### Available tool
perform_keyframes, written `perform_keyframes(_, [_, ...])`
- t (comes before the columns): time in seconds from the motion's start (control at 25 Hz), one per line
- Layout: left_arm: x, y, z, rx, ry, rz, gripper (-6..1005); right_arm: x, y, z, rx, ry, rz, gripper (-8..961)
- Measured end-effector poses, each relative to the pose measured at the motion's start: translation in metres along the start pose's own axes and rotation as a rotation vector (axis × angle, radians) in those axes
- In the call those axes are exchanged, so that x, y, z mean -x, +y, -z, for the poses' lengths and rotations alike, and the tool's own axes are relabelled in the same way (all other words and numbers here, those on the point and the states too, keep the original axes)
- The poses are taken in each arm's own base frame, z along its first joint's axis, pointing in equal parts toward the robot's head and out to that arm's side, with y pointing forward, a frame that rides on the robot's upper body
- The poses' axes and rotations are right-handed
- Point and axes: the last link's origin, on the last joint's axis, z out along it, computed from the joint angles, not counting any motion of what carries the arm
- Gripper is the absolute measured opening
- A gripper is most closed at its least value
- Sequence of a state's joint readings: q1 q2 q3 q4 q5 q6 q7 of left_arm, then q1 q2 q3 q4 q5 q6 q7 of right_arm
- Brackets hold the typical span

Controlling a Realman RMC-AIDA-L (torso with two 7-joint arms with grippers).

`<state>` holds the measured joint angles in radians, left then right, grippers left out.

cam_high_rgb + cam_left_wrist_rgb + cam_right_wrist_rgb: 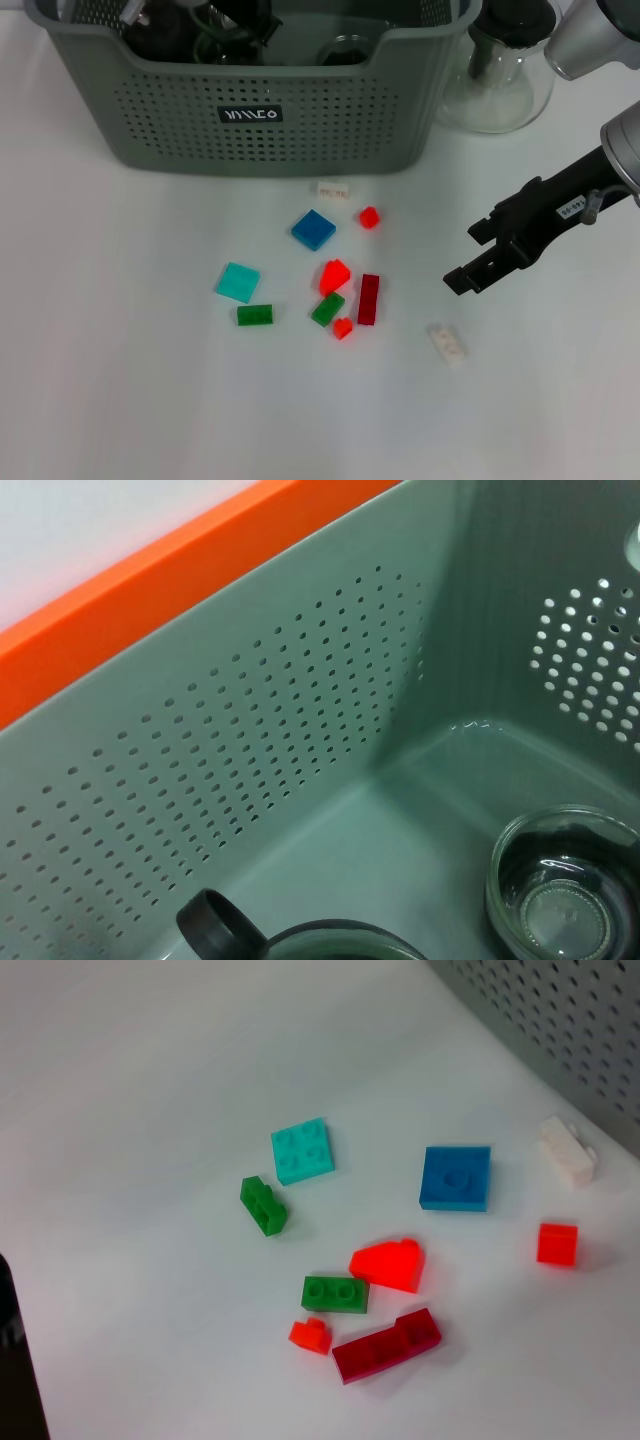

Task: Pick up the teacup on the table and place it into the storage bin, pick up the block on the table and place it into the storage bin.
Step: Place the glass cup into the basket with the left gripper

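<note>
My right end effector (470,258) hangs above the white table (120,400), off to the right of the scattered blocks, its black fingers apart and holding nothing. My left end effector (200,25) is down inside the storage bin (270,140); I cannot tell how its fingers stand.

The storage bin is a grey-green plastic basket with walls pierced by rows of small round holes and a smooth floor. On that floor sits the teacup (565,900), a clear round glass cup, near a corner of the bin.

In front of the bin lie small studded plastic blocks: a white block (333,189) just beside its front wall, then a small red cube (369,217), a flat blue square (313,230), a flat teal square (238,282), a bright red wedge (335,275), two green bricks (254,315) (327,309), a long dark red bar (368,299), a tiny red piece (342,328), and another white block (447,343) lying apart to the right. A clear glass teapot (500,75) stands beside the bin's right end.
</note>
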<state>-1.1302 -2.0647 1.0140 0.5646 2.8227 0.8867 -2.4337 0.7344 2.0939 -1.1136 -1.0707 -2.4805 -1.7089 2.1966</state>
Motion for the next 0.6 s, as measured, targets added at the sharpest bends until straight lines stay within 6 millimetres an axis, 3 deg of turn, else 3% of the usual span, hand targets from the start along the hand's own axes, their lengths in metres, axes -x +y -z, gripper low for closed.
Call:
perform_keyframes(0.48, [0.0029,-0.0011,-0.0008,-0.009,0.003,-0.006,54,0.0001,0.0,0.0001,0.0,0.0,-0.001,896])
perform_keyframes(0.6, [0.0031,-0.0012,-0.0009,-0.009,0.003,-0.006,115,0.0001,0.0,0.0001,0.0,0.0,-0.001,896])
